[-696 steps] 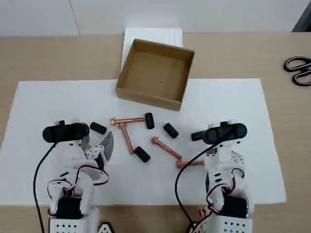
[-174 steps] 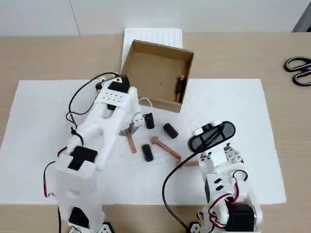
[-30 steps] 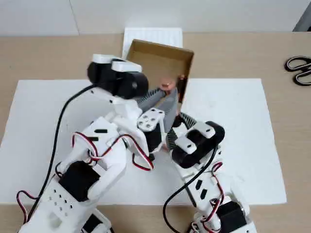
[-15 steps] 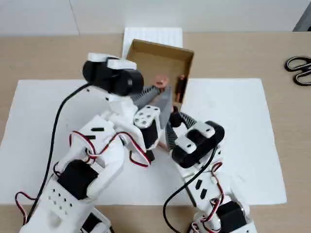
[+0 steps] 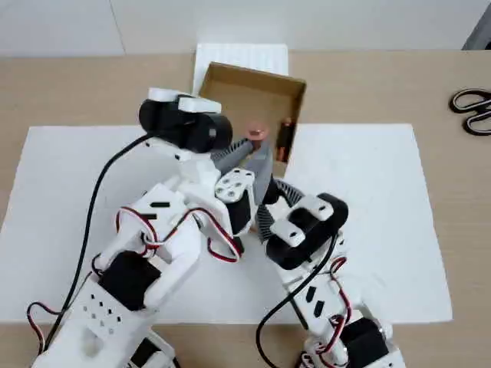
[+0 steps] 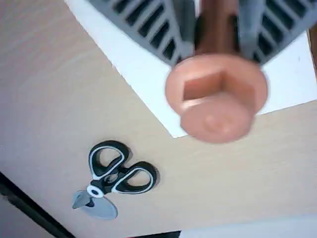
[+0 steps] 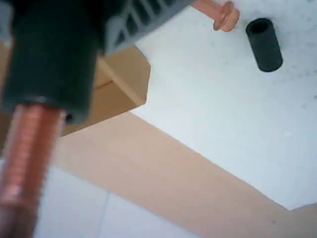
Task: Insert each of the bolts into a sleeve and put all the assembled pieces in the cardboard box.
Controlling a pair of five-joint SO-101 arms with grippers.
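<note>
My left gripper [image 5: 257, 159] is shut on a copper bolt [image 5: 255, 135], held up just in front of the cardboard box [image 5: 230, 92]. The bolt's flanged head [image 6: 216, 94] faces the left wrist camera, with grey fingers [image 6: 143, 22] on both sides of the shank. My right gripper [image 5: 270, 196] is shut on a black sleeve [image 7: 49, 54], and the bolt's threaded end [image 7: 25, 153] meets the sleeve's mouth. One assembled piece [image 5: 285, 139] lies inside the box by its right wall. A loose bolt [image 7: 220, 12] and a loose sleeve [image 7: 265, 44] lie on the white paper.
The white paper sheet [image 5: 368, 199] covers the middle of the wooden table. Scissors [image 5: 472, 111] lie at the far right, also seen as scissors [image 6: 116, 173] on the wood. A white pad [image 5: 242, 55] lies behind the box. Both arms crowd the centre.
The left gripper and its bolt have shifted a little toward the near side. The right arm's wrist has moved slightly left and down. Both grips are unchanged.
</note>
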